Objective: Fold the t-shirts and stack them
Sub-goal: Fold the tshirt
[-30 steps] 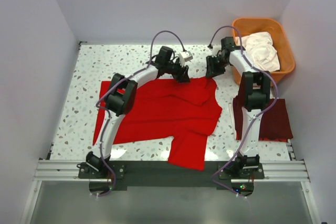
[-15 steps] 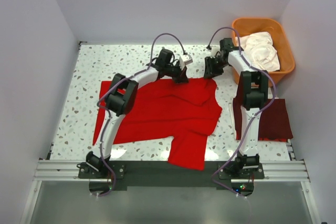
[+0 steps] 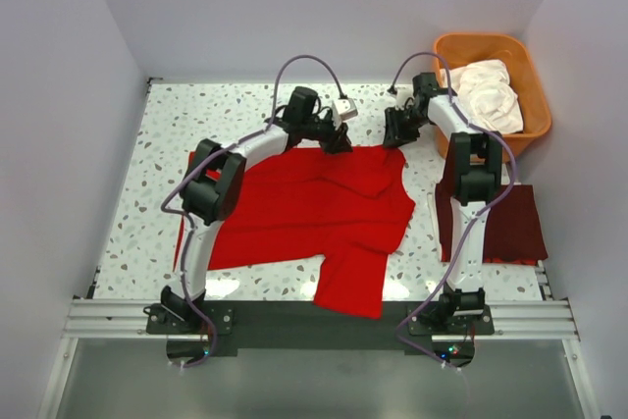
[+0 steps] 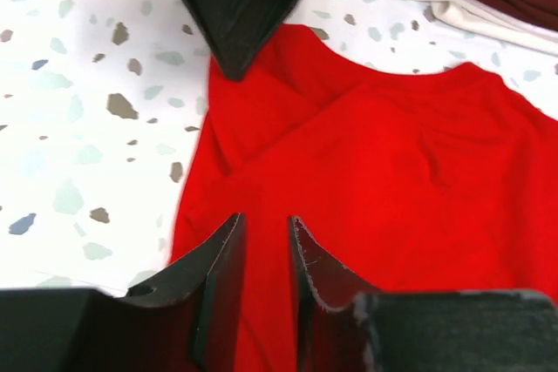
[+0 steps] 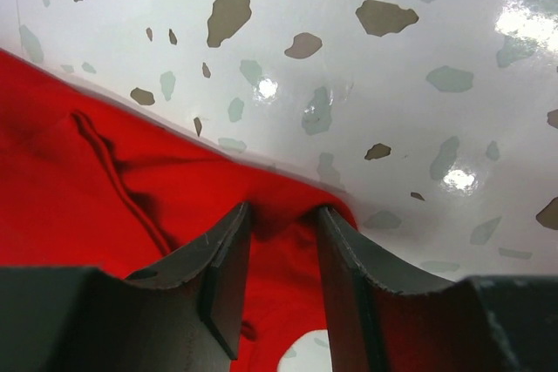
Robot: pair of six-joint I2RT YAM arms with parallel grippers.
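Top view: red t-shirt lay spread flat mid-table, one sleeve hanging toward 6 o'clock near the front rail. Some wrinkles ran across the chest area.

Left gripper sat at the shirt's 12 o'clock edge, low over the cloth. In the left wrist view its fingers stood parted by a narrow gap, with flat red cloth showing through the gap and nothing bunched between them. Released, not grasping.

Right gripper sat at the shirt's 1 o'clock corner, close beside the left one but apart from it. In the right wrist view its fingers were parted around the red hem. The cloth edge rose and puckered between the two pads, with speckled table just past it toward 12 o'clock.

Maroon t-shirt lay folded flat at 3 o'clock of the red one, partly under the right arm and not touching the red cloth.

White t-shirts sat crumpled inside the orange tub at the table's 1 o'clock corner. How many white ones there were could not be told.
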